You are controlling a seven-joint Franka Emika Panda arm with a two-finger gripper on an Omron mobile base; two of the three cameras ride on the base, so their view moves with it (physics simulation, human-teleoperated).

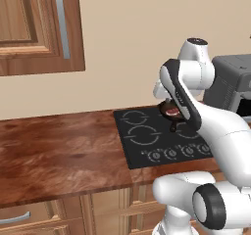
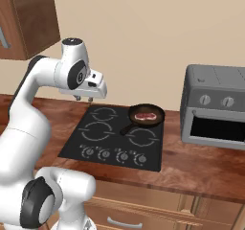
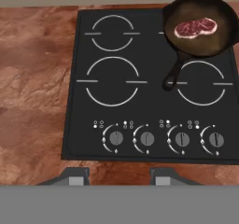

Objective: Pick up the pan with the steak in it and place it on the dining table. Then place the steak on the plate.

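Observation:
The black pan (image 2: 154, 120) sits on the cooktop's back right burner, its dark handle (image 3: 174, 73) pointing toward the front. In it lies the reddish steak (image 2: 145, 115), also clear in the hand view (image 3: 196, 27). In the left base view my arm hides most of the pan (image 1: 172, 112). My gripper (image 2: 83, 98) hangs open above the cooktop's front left part, well left of the pan, fingers pointing down. Nothing is between the fingertips (image 3: 77, 176). The dining table and the plate are out of view.
The black cooktop (image 2: 103, 137) with several knobs (image 3: 147, 138) along its front is set in a wooden counter (image 1: 59, 151). A grey toaster oven (image 2: 215, 109) stands right of it. Wall cabinets (image 1: 34, 28) hang upper left.

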